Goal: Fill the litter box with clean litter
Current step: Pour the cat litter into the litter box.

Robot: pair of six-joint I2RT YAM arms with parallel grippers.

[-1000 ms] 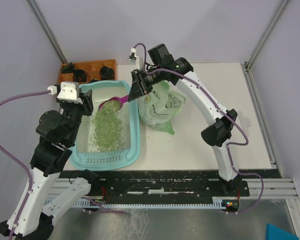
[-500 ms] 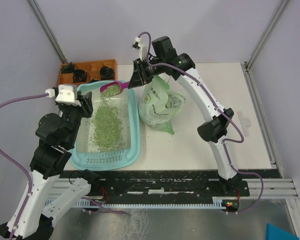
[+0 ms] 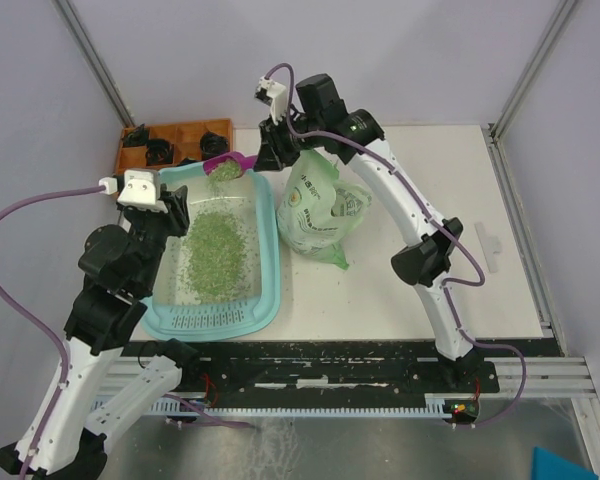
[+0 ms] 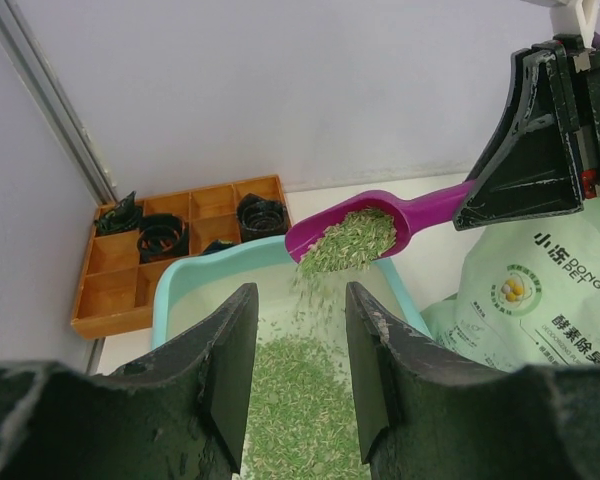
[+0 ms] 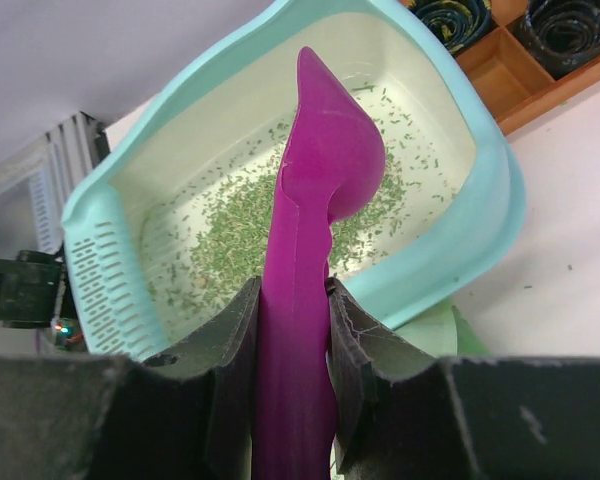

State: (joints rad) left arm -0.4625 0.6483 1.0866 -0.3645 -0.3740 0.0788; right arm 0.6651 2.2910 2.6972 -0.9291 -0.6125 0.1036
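The right hand (image 5: 292, 335) is closed on the handle of the magenta scoop (image 4: 380, 222), with a finger clamped on each side. The scoop bowl is tilted above the far end of the litter box (image 3: 270, 262), at the upper left of the top view. Clean litter (image 3: 215, 250) spills from its lip onto the granules covering the middle of the box floor.

We judge the step in hand to be the pour. To do it well, we roll the wrist slowly, hold the lip inside the rim, and empty the bowl fully before going to the bag (image 3: 320, 215) just right of the box.

The left hand (image 4: 300, 300) hovers at the box's left side, jaws apart and holding nothing. We hold it out of the falling stream.
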